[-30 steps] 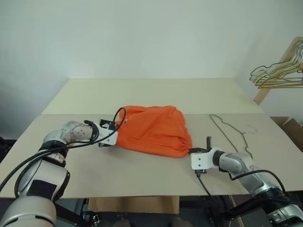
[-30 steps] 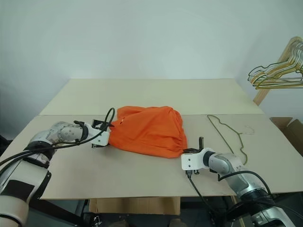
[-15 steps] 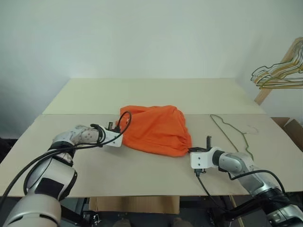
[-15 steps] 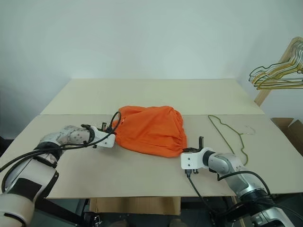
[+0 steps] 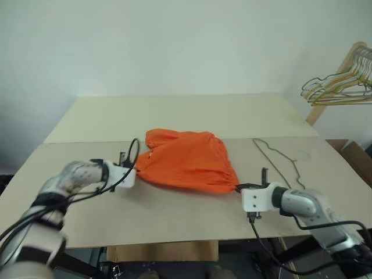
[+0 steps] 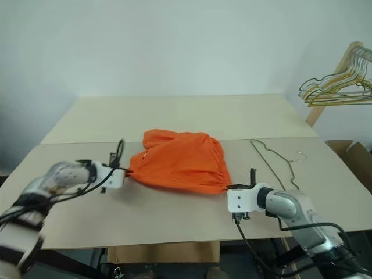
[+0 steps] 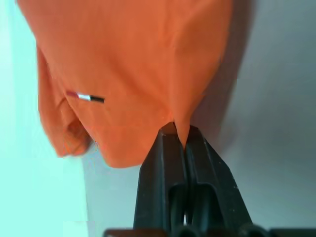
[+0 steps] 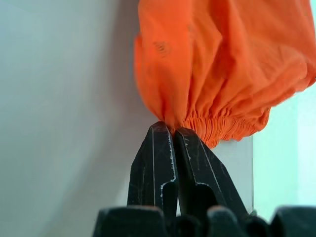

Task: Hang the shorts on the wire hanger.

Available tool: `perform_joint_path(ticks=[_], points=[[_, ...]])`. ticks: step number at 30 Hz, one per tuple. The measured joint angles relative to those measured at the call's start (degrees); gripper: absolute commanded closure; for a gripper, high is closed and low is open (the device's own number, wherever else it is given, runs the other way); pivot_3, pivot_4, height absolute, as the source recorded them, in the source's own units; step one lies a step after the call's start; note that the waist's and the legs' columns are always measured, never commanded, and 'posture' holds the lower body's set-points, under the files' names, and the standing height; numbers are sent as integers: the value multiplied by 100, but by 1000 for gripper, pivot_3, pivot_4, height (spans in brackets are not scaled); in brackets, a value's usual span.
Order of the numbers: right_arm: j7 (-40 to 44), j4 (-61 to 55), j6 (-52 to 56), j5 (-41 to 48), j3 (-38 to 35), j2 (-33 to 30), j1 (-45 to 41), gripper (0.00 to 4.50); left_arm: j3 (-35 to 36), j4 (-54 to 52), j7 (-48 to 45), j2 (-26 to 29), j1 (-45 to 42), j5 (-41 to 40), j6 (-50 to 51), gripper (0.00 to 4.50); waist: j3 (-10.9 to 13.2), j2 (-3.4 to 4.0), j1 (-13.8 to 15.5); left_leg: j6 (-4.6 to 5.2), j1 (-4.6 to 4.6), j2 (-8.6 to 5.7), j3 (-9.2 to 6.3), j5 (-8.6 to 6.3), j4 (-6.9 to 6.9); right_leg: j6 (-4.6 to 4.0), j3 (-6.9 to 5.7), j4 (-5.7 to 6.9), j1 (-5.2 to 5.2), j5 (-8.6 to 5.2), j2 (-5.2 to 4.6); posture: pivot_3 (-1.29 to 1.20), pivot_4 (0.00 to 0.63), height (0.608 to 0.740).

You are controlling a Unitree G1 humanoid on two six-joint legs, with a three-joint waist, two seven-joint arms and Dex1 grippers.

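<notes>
Here the left gripper (image 7: 180,140) is clamped on a pinch of the shorts (image 5: 189,161), the right gripper (image 8: 173,129) on the gathered waistband. Thin, limp and light, they lie mid-tabletop (image 5: 174,215); the wire hanger (image 5: 278,157) is nearer its right edge.

The left arm (image 5: 70,183) is smeared by motion blur, so its outline is lost. The pinched edge of the shorts (image 7: 143,64) is hidden between the left gripper's (image 7: 178,136) pressed fingers, and the waistband corner is likewise hidden inside the right gripper (image 8: 173,131). The underside of the shorts is concealed against the worktop (image 5: 174,215). The wire hanger (image 5: 279,160) is partly lost behind the right gripper near the worktop's right edge. The bunch of hangers (image 5: 334,87) is cut off by the picture's right edge, and its single wires cannot be told apart.
</notes>
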Motion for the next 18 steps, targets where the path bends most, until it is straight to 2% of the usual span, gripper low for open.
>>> perform_joint_path(ticks=[4, 6, 8, 10, 12, 14, 15, 16, 18], points=[[724, -646, 281, 747, -232, -438, 153, 4500, 770, -2425, -619, 1052, 1412, -1203, 1434, 4464, 5, -1, 72, 1, 32, 2, 2, 0, 9, 1, -4, 4, 26, -1, 0, 19, 0, 740], [879, -706, 451, 978, -264, -454, 43, 4500, 1116, -2954, -696, 1249, 1720, -1445, 1941, 4464, 15, 2, 130, 1, 64, 2, 6, 1, 9, 39, -8, 0, 54, -27, -2, 27, 0, 740], [925, -602, 753, 1113, -200, -219, -498, 4500, 1261, -3275, -678, 1174, 1695, -1536, 2438, 4464, 19, 12, 180, 8, 71, -1, 9, 16, 9, 32, -7, -2, 54, -23, -2, 22, 0, 740], [754, -203, 1035, 1066, -53, 235, -1272, 4500, 1187, -3229, -492, 653, 1225, -1395, 2825, 4464, 26, 22, 215, -1, 72, -4, 1, 42, 8, 6, -4, -2, 53, -7, 7, 21, 0, 740], [421, 496, 1357, 861, 159, 821, -2166, 4500, 946, -2782, -54, -118, 433, -1019, 3158, 4464, 27, 24, 254, 3, 60, -5, -12, 86, 1, 8, -7, -3, 46, 28, 24, 24, 0, 740], [-271, 1733, 1413, 400, 389, 1439, -3189, 4500, 651, -1549, 893, -1202, -707, -296, 3383, 4464, 24, 29, 295, 6, 65, -9, -25, 100, -1, 17, -7, 0, 52, 55, 32, 26, 0, 740], [-646, 2276, 1377, 179, 489, 1635, -3603, 4500, 559, -1000, 1357, -1563, -1158, -29, 3411, 4464, 30, 27, 303, 10, 47, -9, -30, 112, -8, 15, -7, -11, 35, 74, 36, 28, 0, 740], [-1210, 3013, 1274, -87, 562, 1875, -4126, 4500, 536, -223, 2002, -2054, -1758, 229, 3446, 4464, 32, 26, 305, 4, 32, -10, -36, 117, -6, -26, -7, -10, 24, 103, 36, 28, 0, 740], [-2504, 4416, 975, -598, 584, 2212, -5230, 4500, 636, 1230, 3285, -2780, -3041, 478, 3512, 4464, 33, 26, 305, -3, -68, -18, -40, 122, -1, -24, 1, -4, -75, 116, 31, 20, 0, 740]])
